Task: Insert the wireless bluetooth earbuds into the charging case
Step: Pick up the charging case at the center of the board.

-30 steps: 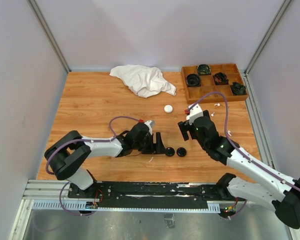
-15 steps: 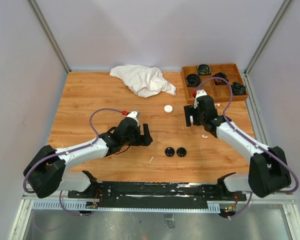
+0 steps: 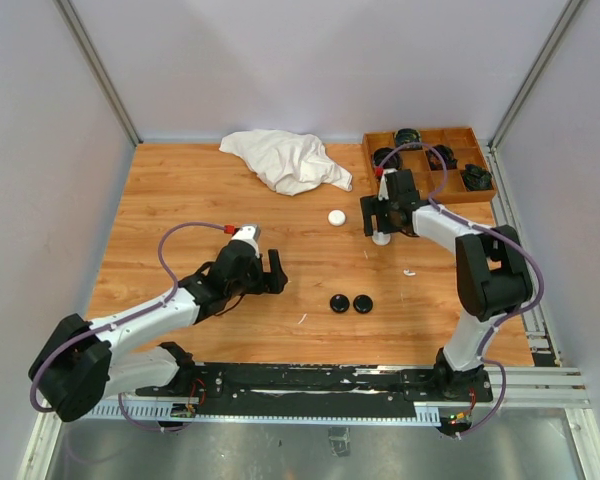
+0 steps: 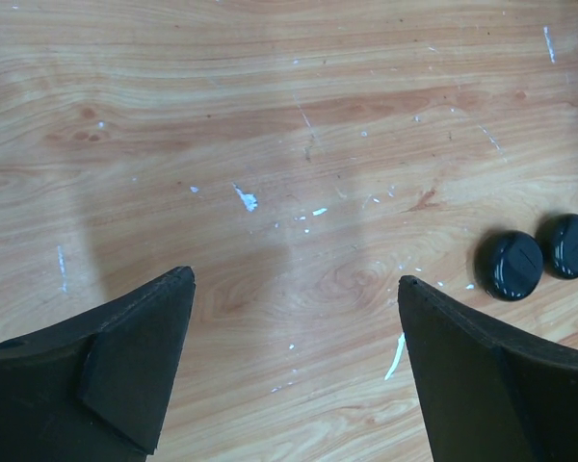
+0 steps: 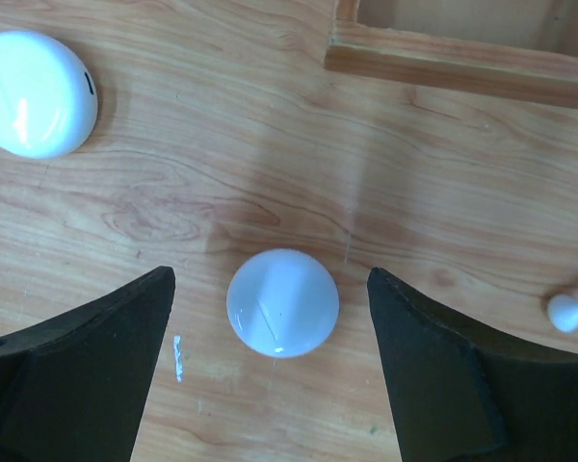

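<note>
My right gripper [image 3: 380, 222] is open, low over the table, with a small round white case [image 5: 282, 303] lying closed between its fingers, touching neither; the case also shows in the top view [image 3: 381, 238]. A second white case [image 3: 336, 217] lies to its left, also in the right wrist view [image 5: 37, 93]. A white earbud [image 5: 568, 310] lies just right of the gripper. Another small white earbud [image 3: 408, 271] lies nearer the front. My left gripper [image 3: 276, 273] is open and empty over bare wood, left of two closed black round cases [image 3: 339, 303] [image 3: 362, 303].
A wooden compartment tray [image 3: 375, 187] with coiled black items stands at the back right; its edge [image 5: 443, 67] is close beyond my right gripper. A crumpled white cloth [image 3: 285, 158] lies at the back. A thin white sliver [image 4: 395, 356] lies on the wood by my left gripper's right finger.
My right gripper has swung back and down to sit over the small white case. My left gripper has pulled back to the left, away from the two black cases.
</note>
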You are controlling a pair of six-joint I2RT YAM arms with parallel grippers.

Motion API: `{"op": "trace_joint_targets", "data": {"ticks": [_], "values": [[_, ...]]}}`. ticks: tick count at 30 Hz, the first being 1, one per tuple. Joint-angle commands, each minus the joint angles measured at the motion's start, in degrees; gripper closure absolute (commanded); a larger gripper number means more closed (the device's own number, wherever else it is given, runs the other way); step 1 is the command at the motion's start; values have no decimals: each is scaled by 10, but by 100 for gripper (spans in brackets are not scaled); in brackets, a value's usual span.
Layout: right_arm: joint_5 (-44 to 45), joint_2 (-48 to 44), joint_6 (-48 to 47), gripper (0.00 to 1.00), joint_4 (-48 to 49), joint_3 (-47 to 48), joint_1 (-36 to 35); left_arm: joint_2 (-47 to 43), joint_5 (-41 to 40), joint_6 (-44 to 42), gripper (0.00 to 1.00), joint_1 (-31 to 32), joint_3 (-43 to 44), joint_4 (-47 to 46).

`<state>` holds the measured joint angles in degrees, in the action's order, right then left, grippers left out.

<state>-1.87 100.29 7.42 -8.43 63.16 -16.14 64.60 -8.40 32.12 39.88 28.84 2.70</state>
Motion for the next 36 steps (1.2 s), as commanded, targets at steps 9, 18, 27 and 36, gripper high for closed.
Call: {"op": "trace_joint_targets", "data": {"ticks": [9, 18, 27, 36], "values": [[-81, 29, -5, 18, -61, 15, 12, -11, 0, -16, 8, -10, -12, -18], [-170, -16, -1, 22, -108, -9, -12, 3, 37, 0, 8, -10, -7, -49], [-19, -21, -91, 22, -201, 65, -58, -4, 40, 20, 6, -17, -17, -53], [-3, 77, -178, 22, -283, 186, -58, -15, 67, 28, 1, -34, -26, -53]]}}
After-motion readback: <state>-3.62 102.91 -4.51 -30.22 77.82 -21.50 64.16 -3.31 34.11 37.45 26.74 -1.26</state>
